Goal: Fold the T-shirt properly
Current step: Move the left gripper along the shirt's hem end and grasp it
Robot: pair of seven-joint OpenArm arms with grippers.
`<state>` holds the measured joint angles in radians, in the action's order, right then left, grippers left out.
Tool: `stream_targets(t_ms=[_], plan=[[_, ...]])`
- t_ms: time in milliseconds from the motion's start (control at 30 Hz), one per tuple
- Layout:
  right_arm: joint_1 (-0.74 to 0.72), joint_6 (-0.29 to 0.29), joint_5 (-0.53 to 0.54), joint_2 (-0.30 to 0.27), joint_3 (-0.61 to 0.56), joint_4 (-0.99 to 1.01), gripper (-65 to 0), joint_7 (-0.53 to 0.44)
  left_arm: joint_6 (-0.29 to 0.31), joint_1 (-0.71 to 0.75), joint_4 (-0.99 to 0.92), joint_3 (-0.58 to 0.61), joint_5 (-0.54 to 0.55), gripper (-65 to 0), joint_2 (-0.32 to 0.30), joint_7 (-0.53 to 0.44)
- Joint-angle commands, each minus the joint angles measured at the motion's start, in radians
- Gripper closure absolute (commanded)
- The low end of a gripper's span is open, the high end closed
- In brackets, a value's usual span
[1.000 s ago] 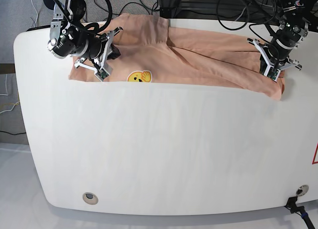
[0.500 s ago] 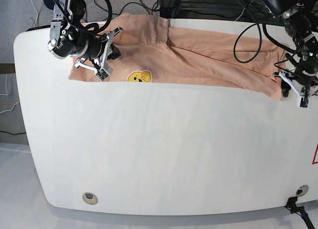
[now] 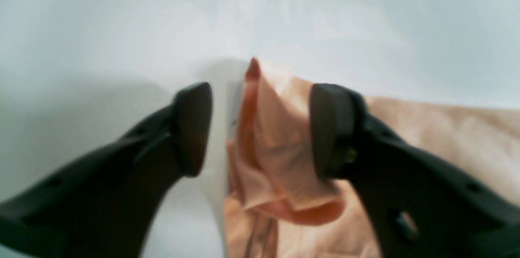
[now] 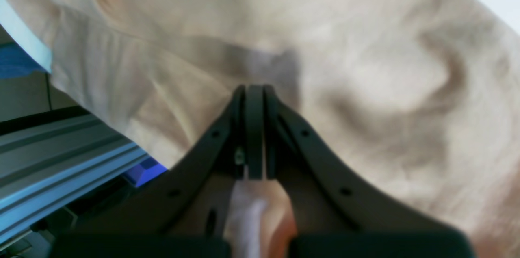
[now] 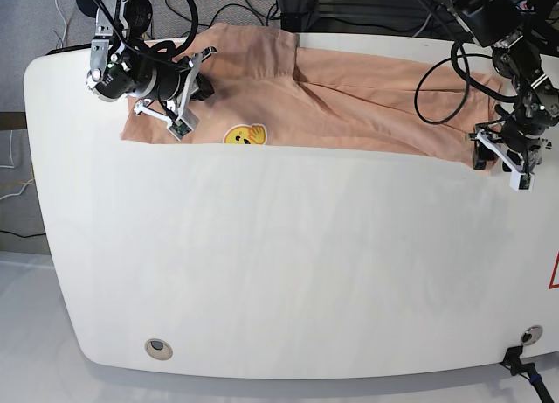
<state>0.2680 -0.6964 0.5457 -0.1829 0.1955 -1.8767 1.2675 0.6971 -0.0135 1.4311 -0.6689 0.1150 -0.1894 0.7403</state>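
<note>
Because the T-shirt [image 5: 349, 93] is soft, light and limp, it is best taken at a hem corner. It is spread along the table's [image 5: 279, 272] far edge; the left gripper [image 3: 260, 128] gapes astride its corner, the right gripper [image 4: 254, 128] is shut above the fabric.

The T-shirt [image 5: 349, 101] lies spread along the counter's [image 5: 288, 263] twelve o'clock edge. The right gripper [image 5: 179, 93] hovers above it at ten o'clock; the left gripper [image 5: 500, 161] straddles its corner at three o'clock, over the counter's side.
</note>
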Motion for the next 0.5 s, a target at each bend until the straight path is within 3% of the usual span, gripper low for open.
stream_targets(t_ms=[0,467], plan=[[-0.006,-0.002,0.012,-0.010,0.003,-0.014,0.0,-0.013,0.001,-0.013,0.020,-0.004,0.025,-42.8,-0.017,-0.021],[-0.011,-0.002,0.014,-0.010,0.003,-0.014,0.0,-0.013,0.001,-0.059,-0.091,0.001,0.022,-43.9,-0.017,-0.028]])
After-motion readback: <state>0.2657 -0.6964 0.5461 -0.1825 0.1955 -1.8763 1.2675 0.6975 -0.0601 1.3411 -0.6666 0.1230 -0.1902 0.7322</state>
